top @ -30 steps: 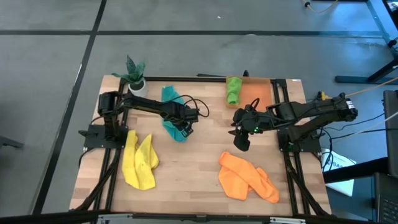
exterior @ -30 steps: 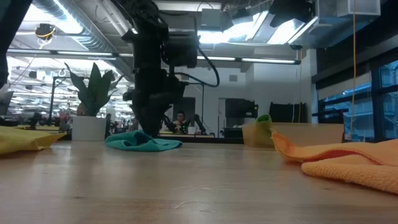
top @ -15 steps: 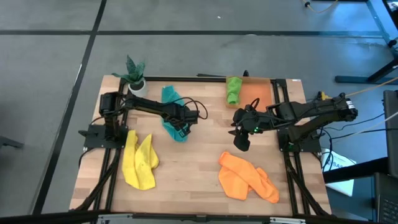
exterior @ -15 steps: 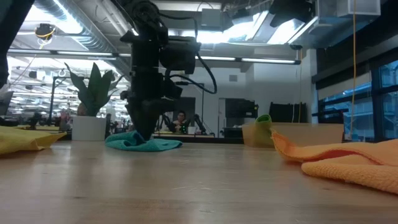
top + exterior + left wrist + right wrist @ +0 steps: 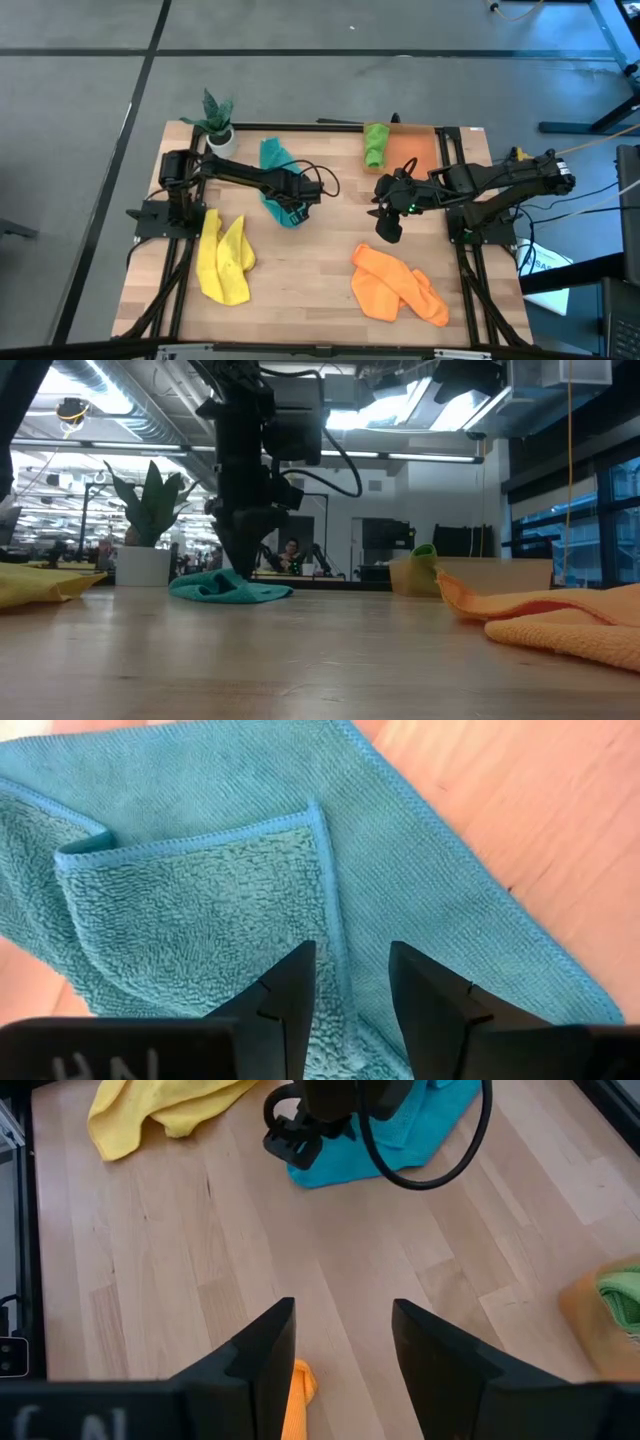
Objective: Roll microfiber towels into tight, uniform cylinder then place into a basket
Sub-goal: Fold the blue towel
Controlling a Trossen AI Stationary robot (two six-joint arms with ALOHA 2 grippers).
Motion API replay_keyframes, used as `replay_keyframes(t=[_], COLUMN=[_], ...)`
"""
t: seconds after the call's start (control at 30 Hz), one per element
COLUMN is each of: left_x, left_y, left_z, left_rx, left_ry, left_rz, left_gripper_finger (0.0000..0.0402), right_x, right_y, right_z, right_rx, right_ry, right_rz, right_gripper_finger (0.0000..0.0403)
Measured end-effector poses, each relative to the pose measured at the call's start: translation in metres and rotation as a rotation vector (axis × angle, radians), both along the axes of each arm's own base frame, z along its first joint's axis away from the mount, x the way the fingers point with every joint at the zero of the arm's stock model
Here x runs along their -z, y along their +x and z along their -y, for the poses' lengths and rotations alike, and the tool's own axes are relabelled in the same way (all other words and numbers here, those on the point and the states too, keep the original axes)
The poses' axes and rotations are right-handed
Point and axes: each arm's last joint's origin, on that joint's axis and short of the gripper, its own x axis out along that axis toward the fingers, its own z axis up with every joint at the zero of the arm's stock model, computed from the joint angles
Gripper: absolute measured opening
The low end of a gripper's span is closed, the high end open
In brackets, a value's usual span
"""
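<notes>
Teal cloth is lying crumpled on the bench (image 5: 320,270), and your left gripper (image 5: 291,208) is hanging directly over its near end; you can see its fingers (image 5: 290,995) standing apart with one folded corner of that teal towel (image 5: 200,910) showing between them, nothing clamped. Your right gripper (image 5: 388,228) is waiting above bare wood in the middle, fingers (image 5: 265,1350) spread and holding nothing. You are looking at the green towel (image 5: 375,145) resting inside the orange basket (image 5: 420,150), along its left side, at the far side. Yellow towel (image 5: 225,258) and orange towel (image 5: 398,285) are sitting loose near the front, well apart.
</notes>
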Motion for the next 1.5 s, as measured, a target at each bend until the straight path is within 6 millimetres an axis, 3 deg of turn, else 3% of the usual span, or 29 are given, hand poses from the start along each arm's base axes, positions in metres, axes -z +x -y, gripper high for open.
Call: replay_keyframes(t=[0.37, 1.07, 1.2, 1.37, 1.5], left_x=[0.013, 0.012, 0.013, 0.013, 0.013], left_y=[-0.008, -0.016, -0.017, -0.018, -0.018], left_z=[0.001, -0.002, -0.005, -0.011, -0.012], left_rx=[-0.029, -0.058, -0.072, -0.089, -0.092], left_ry=[0.004, 0.119, 0.081, 0.068, 0.058], left_rz=[-0.047, -0.125, -0.124, -0.124, -0.124], left_gripper_finger=[0.0120, 0.0119, 0.0090, 0.0011, 0.0003], right_x=[0.000, 0.000, 0.000, 0.000, 0.000], right_y=[0.000, 0.000, 0.000, 0.000, 0.000], right_z=[0.000, 0.000, 0.000, 0.000, 0.000], right_rx=[-0.001, 0.001, 0.001, 0.001, 0.000], right_ry=[0.001, 0.004, 0.004, 0.003, 0.003], right_rz=[-0.001, 0.000, 0.000, 0.001, 0.001], right_gripper_finger=[0.0170, 0.0170, 0.0170, 0.0170, 0.0170])
